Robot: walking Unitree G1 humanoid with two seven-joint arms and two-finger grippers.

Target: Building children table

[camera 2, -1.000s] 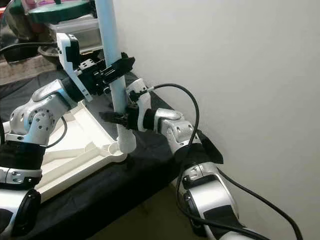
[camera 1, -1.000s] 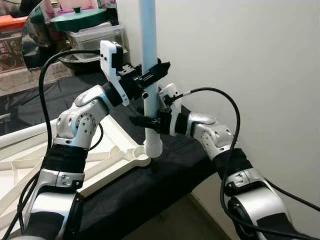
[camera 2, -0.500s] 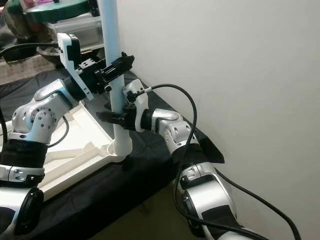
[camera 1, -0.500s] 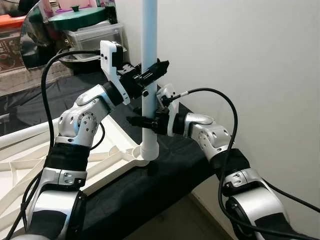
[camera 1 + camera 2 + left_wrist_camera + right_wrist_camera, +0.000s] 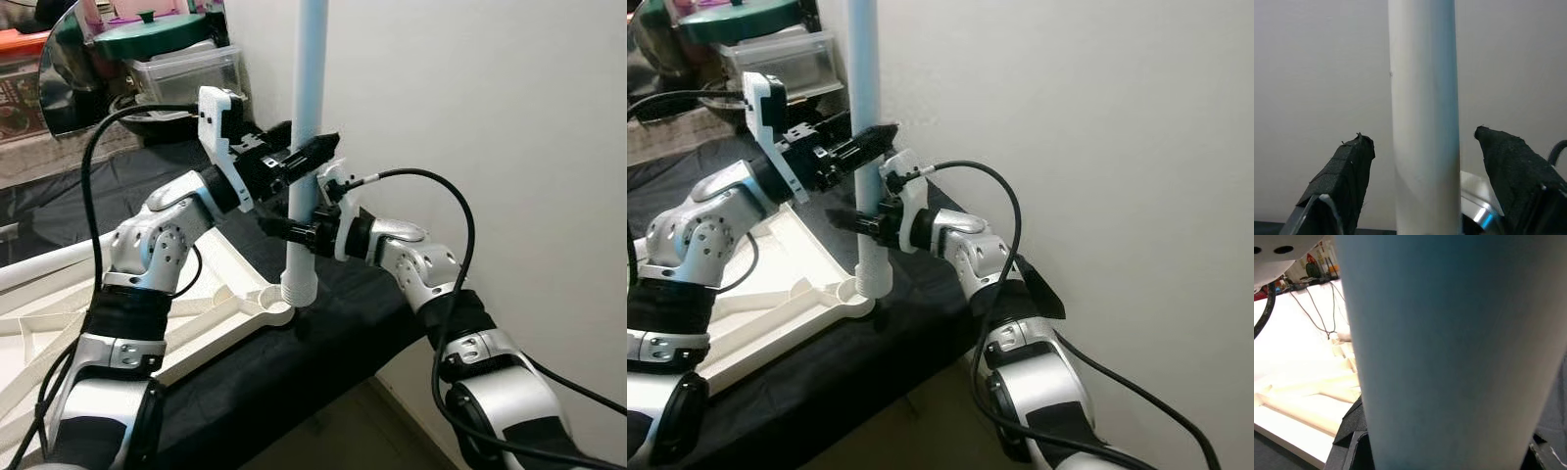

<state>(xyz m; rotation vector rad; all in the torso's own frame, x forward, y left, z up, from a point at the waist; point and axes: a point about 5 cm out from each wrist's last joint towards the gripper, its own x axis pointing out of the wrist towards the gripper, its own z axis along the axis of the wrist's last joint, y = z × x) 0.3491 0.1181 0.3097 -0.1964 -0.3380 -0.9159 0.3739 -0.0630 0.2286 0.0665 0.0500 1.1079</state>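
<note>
- left end effector [image 5: 312,157] sits high on the pale blue table leg [image 5: 306,137]; its black fingers [image 5: 1344,178] are spread, one on each side of the leg, with visible gaps in the left wrist view, so it is not pinching.
- right end effector [image 5: 286,228] is lower on the same leg, just above the flared foot; the leg is very close up in the right wrist view with black finger parts at both sides. looks clamped on the leg, contact itself partly hidden.
- table leg stands nearly upright, tilted a little, top out of frame; its bottom end is out of the socket, just to the right of the round corner socket [image 5: 277,307] of the white table top [image 5: 196,323], which lies upside down with ribs showing. it is not seated.
- left arm [image 5: 157,245] is bent at the elbow, forearm reaching up and across to the leg, white wrist camera block [image 5: 216,127] on top, black cable [image 5: 93,176] looping behind.
- right arm [image 5: 421,274] comes in from the right side, forearm about level, wrist turned toward the leg, black cable [image 5: 456,225] arching over it.
- white table top rests on a black cloth [image 5: 294,372] that covers the support and drops off at the near edge.
- plain white wall [image 5: 490,117] is close on the right of the leg and right arm, little room on that side.
- behind, at upper left: clear plastic bin [image 5: 186,69], green lid [image 5: 157,34], dark curved mirror-like panel [image 5: 69,78].
</note>
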